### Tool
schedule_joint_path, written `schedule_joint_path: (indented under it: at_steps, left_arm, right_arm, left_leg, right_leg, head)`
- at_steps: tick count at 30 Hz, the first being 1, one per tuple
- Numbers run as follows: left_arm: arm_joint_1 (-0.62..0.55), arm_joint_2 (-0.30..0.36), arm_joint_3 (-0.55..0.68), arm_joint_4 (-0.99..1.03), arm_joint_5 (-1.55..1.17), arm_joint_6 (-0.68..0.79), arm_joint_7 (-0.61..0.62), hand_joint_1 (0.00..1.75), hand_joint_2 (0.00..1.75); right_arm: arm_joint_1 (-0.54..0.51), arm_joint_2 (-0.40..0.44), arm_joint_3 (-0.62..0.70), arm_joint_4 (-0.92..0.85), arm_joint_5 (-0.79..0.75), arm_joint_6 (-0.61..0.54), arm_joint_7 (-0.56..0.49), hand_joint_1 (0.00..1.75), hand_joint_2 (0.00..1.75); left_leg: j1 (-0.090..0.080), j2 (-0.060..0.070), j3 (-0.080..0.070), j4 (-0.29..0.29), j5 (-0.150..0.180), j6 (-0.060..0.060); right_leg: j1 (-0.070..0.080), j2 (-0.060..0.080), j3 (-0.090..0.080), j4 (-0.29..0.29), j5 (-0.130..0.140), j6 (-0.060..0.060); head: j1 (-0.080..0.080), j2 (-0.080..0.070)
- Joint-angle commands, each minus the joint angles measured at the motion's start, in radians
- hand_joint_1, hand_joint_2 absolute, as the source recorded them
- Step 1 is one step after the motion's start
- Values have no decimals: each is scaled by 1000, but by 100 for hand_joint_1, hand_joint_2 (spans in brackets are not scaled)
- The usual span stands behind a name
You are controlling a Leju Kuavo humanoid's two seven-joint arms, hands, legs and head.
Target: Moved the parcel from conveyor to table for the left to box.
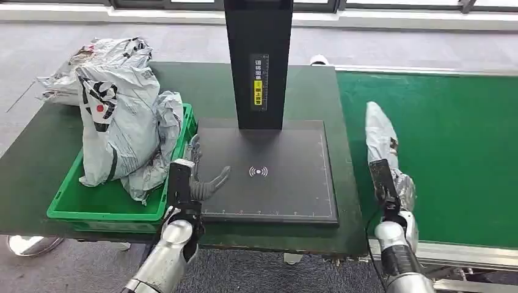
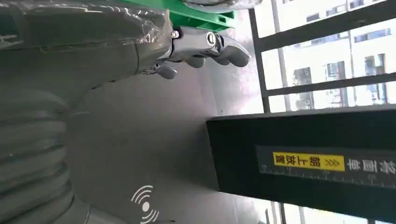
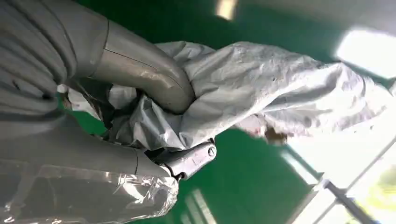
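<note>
A dark green table (image 1: pixel 36 152) fills the left and centre of the frame, carrying a green crate (image 1: pixel 104 207) at lower left, loose grey bags (image 1: pixel 67 82) at upper left, and a black scanner pad (image 1: pixel 269 177) centrally. A green conveyor belt (image 1: pixel 452 152) at right lies beneath a grey parcel (image 1: pixel 380 137) held in the right hand.

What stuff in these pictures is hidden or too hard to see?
- Inside the parcel: its crumpled grey wrap hides the contents in the right wrist view.
- The right hand fingers: the parcel covers them in the head view.
- The green bin floor: piled bags cover most of it.
- The post's top: cut off by the picture edge.
</note>
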Motion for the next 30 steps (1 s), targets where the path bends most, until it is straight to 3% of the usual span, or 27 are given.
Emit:
schedule_joint_path:
  at_steps: [1,4,10,15,20,22,23,24,25,30]
  left_arm:
    - [-21,10,37,22,-16,3,4,0,175]
    - [-21,10,39,23,-21,3,1,0,175]
    - [-16,12,30,31,-33,5,-8,0,175]
    - [-36,11,8,57,-42,-17,-10,0,175]
    - [-58,5,4,77,-41,-18,-5,0,175]
    - [-66,5,-2,87,-42,-27,-2,0,175]
    - [-71,4,-5,93,-42,-30,0,0,175]
    - [-76,1,-4,99,-42,-24,1,0,175]
    - [-78,-1,-2,98,-41,-21,0,0,175]
    - [-39,4,21,32,-62,16,8,0,175]
  right_arm:
    - [115,4,396,-415,-75,-22,49,175,175]
    - [136,-6,486,-457,-58,19,-8,175,175]
    - [225,-15,679,-605,34,72,44,175,175]
    - [201,-18,770,-514,-42,296,66,175,175]
    - [172,-4,784,-455,-49,312,61,175,175]
    - [154,-11,811,-429,-68,399,96,175,175]
    - [150,-9,817,-415,-70,417,108,159,175]
    - [139,-4,829,-380,-63,445,134,7,175]
    - [124,0,844,-348,-47,455,148,0,175]
    - [107,17,808,-327,3,385,167,0,175]
  left_leg:
    - [0,6,1,0,-2,-1]
    - [0,6,4,-2,-2,0]
    - [0,6,2,-1,-3,-1]
    - [1,5,3,-2,-3,-1]
    - [0,4,3,-2,-3,-2]
    - [0,4,3,-2,-3,-2]
    - [0,5,4,-3,-3,-2]
    - [0,4,3,-2,-3,-2]
    - [0,6,4,-3,-3,-2]
    - [0,6,4,-3,-3,-2]
  right_leg:
    - [1,2,0,0,-1,-2]
    - [1,0,2,-2,-1,-2]
    - [1,1,1,-1,-2,-2]
    - [2,0,2,-2,-2,-3]
    - [2,-1,1,-2,-2,-3]
    - [2,-1,2,-2,-2,-3]
    - [2,-2,3,-3,-2,-3]
    - [2,-1,2,-2,-2,-3]
    - [2,-1,3,-3,-2,-3]
    - [2,-1,3,-3,-2,-3]
  head:
    - [0,0]
    - [0,0]
    - [0,0]
    - [0,0]
    - [0,0]
    - [0,0]
    - [0,0]
    - [0,0]
    - [0,0]
    - [0,0]
